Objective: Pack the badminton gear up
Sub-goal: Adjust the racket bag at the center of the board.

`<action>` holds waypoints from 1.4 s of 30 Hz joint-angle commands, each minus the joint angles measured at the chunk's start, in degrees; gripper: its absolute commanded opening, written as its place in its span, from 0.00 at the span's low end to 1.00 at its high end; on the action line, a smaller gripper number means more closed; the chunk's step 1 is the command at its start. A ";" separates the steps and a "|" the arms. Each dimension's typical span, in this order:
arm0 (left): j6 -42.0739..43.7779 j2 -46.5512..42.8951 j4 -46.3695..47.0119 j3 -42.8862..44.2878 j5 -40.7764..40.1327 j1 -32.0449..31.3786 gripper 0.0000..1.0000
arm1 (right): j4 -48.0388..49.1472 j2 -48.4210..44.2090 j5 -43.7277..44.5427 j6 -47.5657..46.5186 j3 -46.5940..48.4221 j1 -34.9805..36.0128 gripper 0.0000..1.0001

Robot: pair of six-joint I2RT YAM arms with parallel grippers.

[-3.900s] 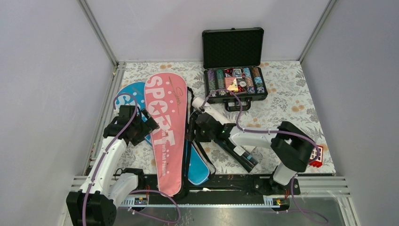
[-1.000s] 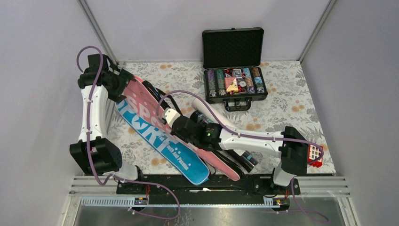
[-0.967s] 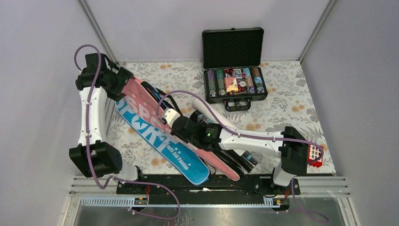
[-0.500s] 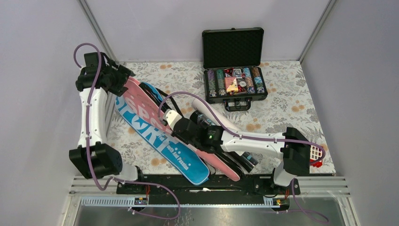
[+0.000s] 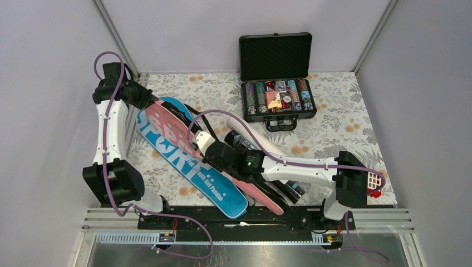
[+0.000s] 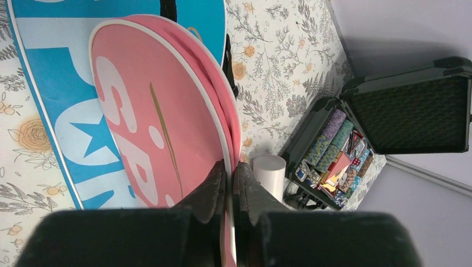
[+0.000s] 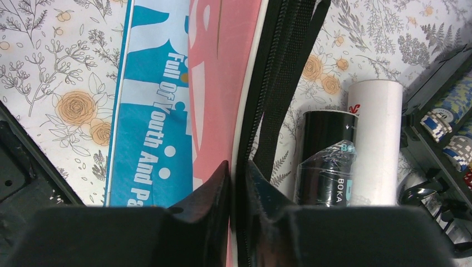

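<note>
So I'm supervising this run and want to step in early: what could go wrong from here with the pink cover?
1. The left fingers and right fingers pinch only the thin edge of the pink SPORT cover, so it could slip out.
2. The blue cover's black strap lies loose right beside the black tube and white tube. It may snag and drag them.
</note>
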 commanded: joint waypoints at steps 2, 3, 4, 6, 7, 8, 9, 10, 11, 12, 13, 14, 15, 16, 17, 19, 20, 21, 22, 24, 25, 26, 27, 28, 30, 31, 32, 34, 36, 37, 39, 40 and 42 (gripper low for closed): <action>2.65 -3.41 0.39 -1.45 3.63 0.37 0.00 | 4.04 -4.41 0.24 4.01 4.36 -0.02 0.36; 2.97 -3.77 0.36 -1.44 3.55 0.39 0.00 | 4.06 -4.54 -0.87 5.02 5.37 -0.62 0.40; 3.24 -4.08 0.44 -1.39 3.41 0.33 0.00 | 4.13 -4.62 -2.35 6.41 6.47 -1.51 0.44; 3.60 -4.80 0.64 -1.41 3.31 0.34 0.00 | 5.08 -4.57 -6.23 9.81 8.41 -3.91 0.49; 3.86 -4.97 0.65 -1.40 3.51 0.38 0.00 | 5.99 -4.39 -9.02 11.74 9.27 -5.40 0.49; 4.00 -5.18 0.66 -1.31 3.65 0.38 0.00 | 7.54 -4.04 -11.79 13.51 9.83 -6.85 0.48; 4.10 -5.32 0.65 -1.27 3.91 0.39 0.00 | 9.42 -3.60 -13.80 14.84 10.48 -8.23 0.44; 4.24 -5.50 0.60 -1.23 4.33 0.39 0.00 | 11.55 -2.75 -15.44 15.64 11.23 -9.34 0.39; 4.40 -5.61 0.61 -1.24 4.86 0.39 0.00 | 13.08 -1.56 -16.81 15.85 12.27 -10.21 0.34; 4.65 -5.69 0.66 -1.23 5.36 0.35 0.00 | 13.44 -0.31 -17.94 15.72 14.01 -10.78 0.32; 4.95 -5.90 0.66 -1.36 5.57 0.38 0.00 | 12.93 1.30 -18.72 15.24 16.17 -11.36 0.31; 5.26 -6.11 0.66 -1.76 5.87 0.38 0.00 | 11.94 2.88 -19.25 14.75 18.73 -11.70 0.31; 5.52 -6.50 0.66 -2.25 5.94 0.39 0.00 | 10.99 4.94 -19.59 14.30 21.15 -11.89 0.31; 5.71 -6.90 0.66 -2.79 5.97 0.39 0.00 | 10.89 6.44 -20.23 13.94 23.28 -12.10 0.31; 5.78 -7.26 0.64 -3.50 5.97 0.37 0.00 | 10.88 7.77 -20.73 13.53 25.64 -12.22 0.31; 5.77 -7.92 0.82 -4.52 6.28 0.38 0.00 | 10.88 10.39 -21.46 12.82 28.46 -12.28 0.31; 5.70 -8.28 0.91 -4.96 6.53 0.39 0.00 | 10.88 11.55 -21.79 12.75 29.97 -12.30 0.31; 5.74 -8.40 1.00 -5.25 6.64 0.39 0.00 | 9.07 12.73 -21.89 12.75 31.26 -12.32 0.31; 5.83 -8.57 1.01 -5.40 6.78 0.39 0.01 | 8.50 13.92 -22.29 12.64 32.57 -12.32 0.29; 6.00 -8.81 1.01 -5.59 6.98 0.39 0.01 | 7.64 15.93 -23.21 12.89 34.55 -12.32 0.27; 6.11 -8.98 0.97 -5.67 7.15 0.39 0.01 | 7.63 16.56 -23.42 13.25 34.93 -12.32 0.27; 6.20 -9.17 0.70 -5.64 7.31 0.39 0.01 | 7.93 17.11 -23.69 13.78 35.00 -12.30 0.27; 6.35 -9.30 0.55 -5.68 7.37 0.37 0.01 | 8.28 17.61 -23.79 14.14 35.01 -12.32 0.27; 6.40 -9.55 0.47 -5.74 7.42 0.39 0.01 | 8.58 18.10 -23.90 14.39 35.10 -12.32 0.27; 6.40 -10.01 0.49 -5.88 7.72 0.39 0.01 | 8.68 19.36 -23.96 15.00 35.70 -12.33 0.27; 6.40 -10.15 0.43 -5.95 7.97 0.38 0.01 | 8.34 20.05 -24.14 15.18 36.25 -12.32 0.28; 6.34 -10.19 0.42 -5.91 8.30 0.38 0.01 | 7.89 20.72 -24.26 15.28 36.92 -12.36 0.28; 6.32 -10.29 0.49 -5.98 8.85 0.32 0.01 | 7.30 21.78 -23.88 15.30 38.04 -12.32 0.29; 6.24 -10.62 0.48 -6.28 9.31 0.39 0.01 | 7.46 22.46 -22.40 15.20 38.46 -12.32 0.31; 6.23 -10.83 0.49 -6.40 9.48 0.39 0.01 | 7.48 22.84 -21.58 15.11 38.68 -12.32 0.32; 6.29 -11.21 0.48 -6.81 9.73 0.39 0.02 | 6.95 23.84 -21.01 14.81 40.16 -12.32 0.37; 6.36 -11.34 0.51 -6.90 9.75 0.39 0.02 | 6.12 24.58 -21.41 14.72 41.67 -12.29 0.41; 6.49 -11.47 0.49 -7.13 10.03 0.39 0.02 | 3.81 26.21 -22.57 14.40 44.96 -12.32 0.47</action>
